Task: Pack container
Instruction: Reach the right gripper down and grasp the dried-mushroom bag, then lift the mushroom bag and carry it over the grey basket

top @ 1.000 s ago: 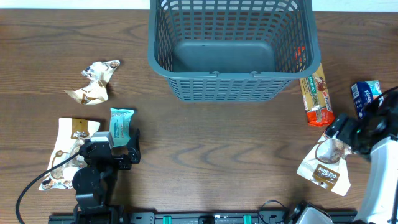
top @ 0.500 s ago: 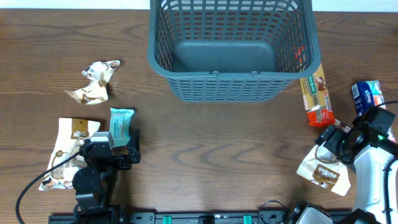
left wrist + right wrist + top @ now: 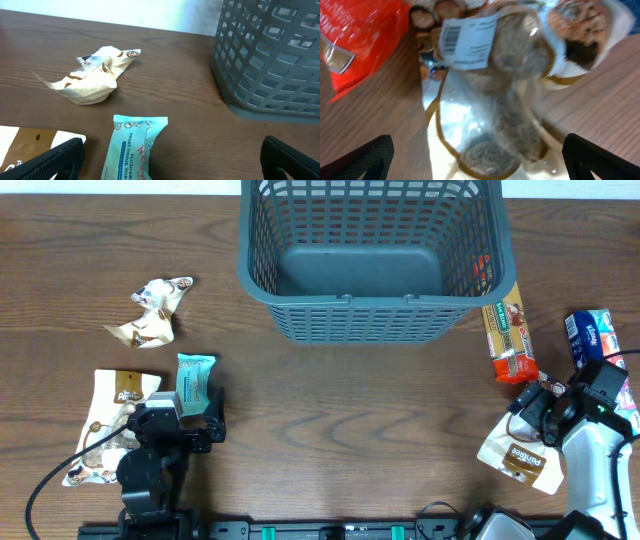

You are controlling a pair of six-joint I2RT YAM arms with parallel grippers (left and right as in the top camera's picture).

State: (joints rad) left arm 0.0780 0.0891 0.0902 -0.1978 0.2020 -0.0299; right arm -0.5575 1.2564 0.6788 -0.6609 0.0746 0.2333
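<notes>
right gripper (image 3: 535,408) and left gripper (image 3: 185,420) released, empty — i'd pinch the light, crinkly cookie pouch (image 3: 495,100) by its edge for the stiff container (image 3: 345,298).

One basket (image 3: 360,320) is counted. To its left, one crumpled cream wrapper (image 3: 150,312), one teal wipes pack (image 3: 194,378) and one cookie pouch (image 3: 118,395) are seen. To its right, one orange snack bar (image 3: 508,330), one blue tissue pack (image 3: 588,332) and a second cookie pouch (image 3: 520,458) are seen.
</notes>
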